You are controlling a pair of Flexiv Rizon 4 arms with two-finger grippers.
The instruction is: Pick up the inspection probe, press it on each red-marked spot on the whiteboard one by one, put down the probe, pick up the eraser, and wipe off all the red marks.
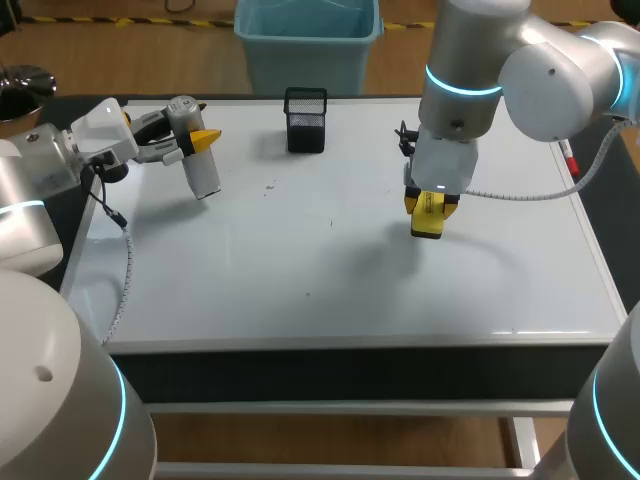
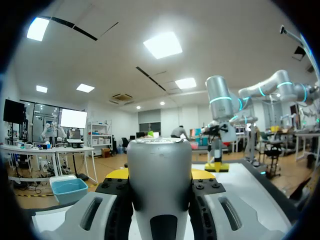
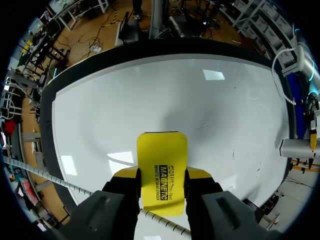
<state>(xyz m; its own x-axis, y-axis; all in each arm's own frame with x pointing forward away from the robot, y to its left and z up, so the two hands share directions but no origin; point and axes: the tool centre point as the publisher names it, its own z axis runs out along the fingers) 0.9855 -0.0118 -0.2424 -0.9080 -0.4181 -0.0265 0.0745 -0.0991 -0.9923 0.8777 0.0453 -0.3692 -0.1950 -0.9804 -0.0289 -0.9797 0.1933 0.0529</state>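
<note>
Right gripper (image 1: 431,212): fingers clamped on the yellow eraser (image 1: 428,222) from both sides, right of the board's middle.
Eraser: stands out ahead of the fingertips toward the whiteboard (image 1: 300,270); I cannot tell whether it touches.
Left gripper (image 1: 203,140): pinching the grey probe (image 1: 204,176), over the far left corner.
Probe: tilted, lower end well above the surface.
Whiteboard: a few small dark specks.
Black mesh holder (image 1: 305,120): at the far edge, between the two arms.

Left arm (image 1: 55,155), far left: left gripper (image 1: 205,138) clamped on grey cylindrical probe (image 1: 203,176). Right arm (image 1: 462,75), wrist vertical: right gripper (image 3: 161,176) clamped on yellow rectangular eraser (image 3: 161,152).
</note>
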